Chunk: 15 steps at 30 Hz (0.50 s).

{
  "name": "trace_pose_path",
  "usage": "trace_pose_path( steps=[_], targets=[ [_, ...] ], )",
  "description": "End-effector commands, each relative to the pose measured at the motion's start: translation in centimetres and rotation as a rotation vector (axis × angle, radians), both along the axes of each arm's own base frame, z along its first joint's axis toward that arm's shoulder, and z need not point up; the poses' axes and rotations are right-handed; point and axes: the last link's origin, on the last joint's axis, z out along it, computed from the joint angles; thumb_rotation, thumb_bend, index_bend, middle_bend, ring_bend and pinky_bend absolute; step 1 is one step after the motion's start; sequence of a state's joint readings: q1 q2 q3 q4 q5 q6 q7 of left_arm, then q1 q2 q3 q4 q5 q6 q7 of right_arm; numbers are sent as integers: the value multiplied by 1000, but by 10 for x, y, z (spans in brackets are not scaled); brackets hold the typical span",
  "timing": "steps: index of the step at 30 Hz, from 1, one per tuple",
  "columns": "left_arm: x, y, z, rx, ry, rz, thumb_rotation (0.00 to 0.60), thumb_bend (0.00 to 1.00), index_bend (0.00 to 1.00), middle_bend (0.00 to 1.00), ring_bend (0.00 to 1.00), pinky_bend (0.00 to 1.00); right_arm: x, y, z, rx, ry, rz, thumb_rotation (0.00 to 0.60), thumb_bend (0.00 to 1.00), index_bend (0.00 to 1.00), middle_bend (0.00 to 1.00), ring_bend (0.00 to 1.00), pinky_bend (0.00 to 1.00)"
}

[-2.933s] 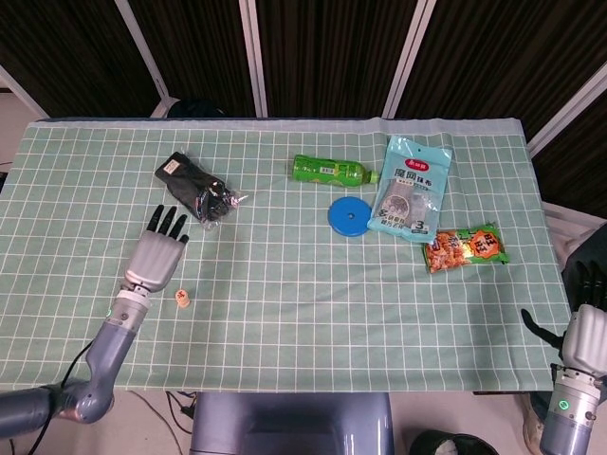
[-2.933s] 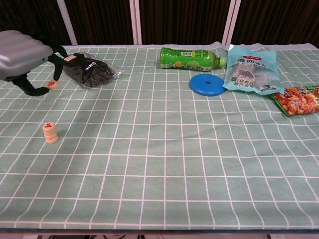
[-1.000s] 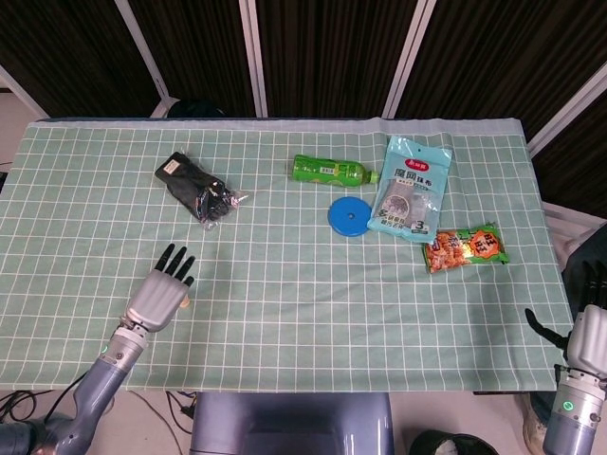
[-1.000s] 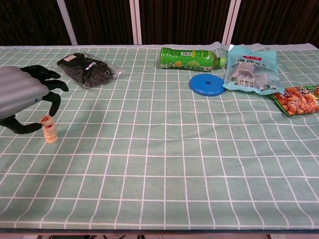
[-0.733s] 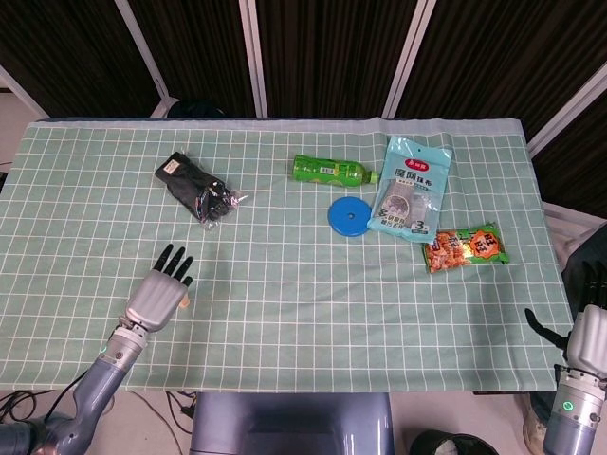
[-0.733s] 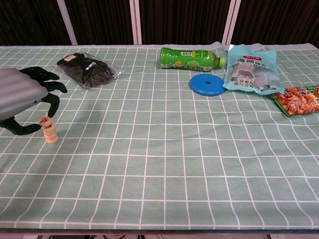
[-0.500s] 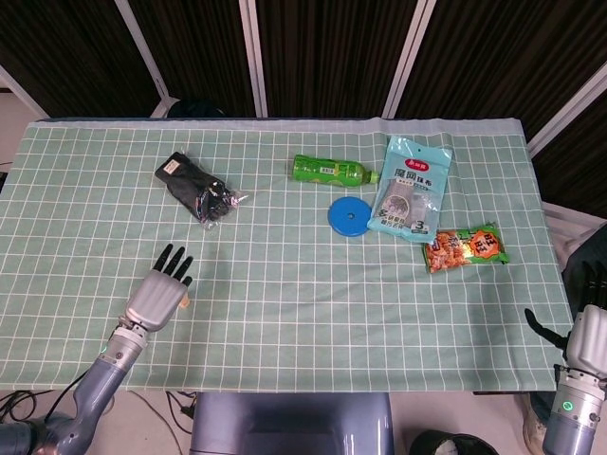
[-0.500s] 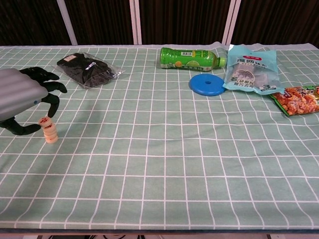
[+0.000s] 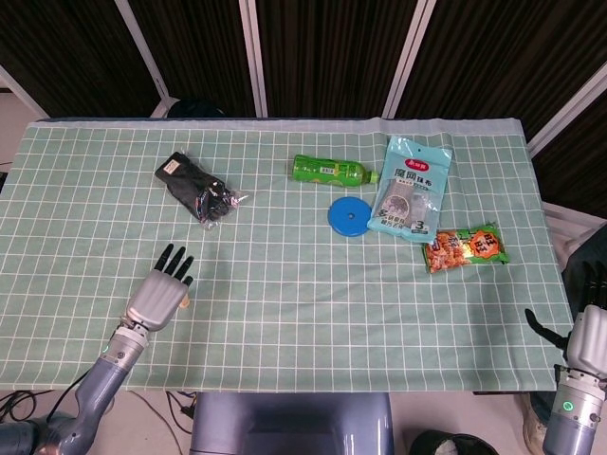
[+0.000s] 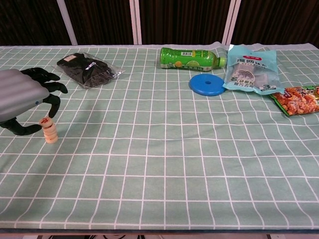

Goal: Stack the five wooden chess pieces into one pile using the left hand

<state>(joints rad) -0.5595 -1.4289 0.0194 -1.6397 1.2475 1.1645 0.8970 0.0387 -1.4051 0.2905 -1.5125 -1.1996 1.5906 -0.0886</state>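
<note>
1. Nearest to me, my right hand [image 9: 588, 332] sits off the near right corner of the table [image 9: 313, 284], beyond the checked cloth, touching nothing. Only its back and dark fingers show at the frame edge, so I cannot tell how wide it is.
2. On the near left, my left hand [image 10: 22, 99] hovers over the cloth with its back up. The thumb and a curled finger sit at either side of the top piece of the stack of wooden chess pieces [image 10: 49, 131], at the level of that piece. Whether they actually touch it, I cannot tell. The other fingers fan out, apart.
3. The stack stands upright on the cloth, right under those fingertips, with a red mark on its top face. From the head view the hand hides most of it.
4. Further back on the left lies a dark packet [image 10: 89, 69] in clear wrap.
5. Mid-table, toward the right, a blue disc [image 10: 207, 84] lies flat, just beside a light blue pouch [image 10: 249, 69].
6. A green bottle [image 10: 189, 58] lies on its side behind the disc.
7. Far right, an orange snack bag [image 10: 298, 99] lies near the pouch.
</note>
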Motion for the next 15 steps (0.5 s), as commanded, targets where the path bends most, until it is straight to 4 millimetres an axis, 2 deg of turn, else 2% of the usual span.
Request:
trace_pose_path(
  steps=[1,15],
  targets=[
    [0,0,0,2,1,-1,600,340,506,139,0,67,0,0,0,-1,0,0,600,246,64,1,21,0],
    [0,0,-2,2,9,-2,600,340,490,136,0,66,0,0,1,-2,-2,0,600,247,64,1,21,0]
  ],
)
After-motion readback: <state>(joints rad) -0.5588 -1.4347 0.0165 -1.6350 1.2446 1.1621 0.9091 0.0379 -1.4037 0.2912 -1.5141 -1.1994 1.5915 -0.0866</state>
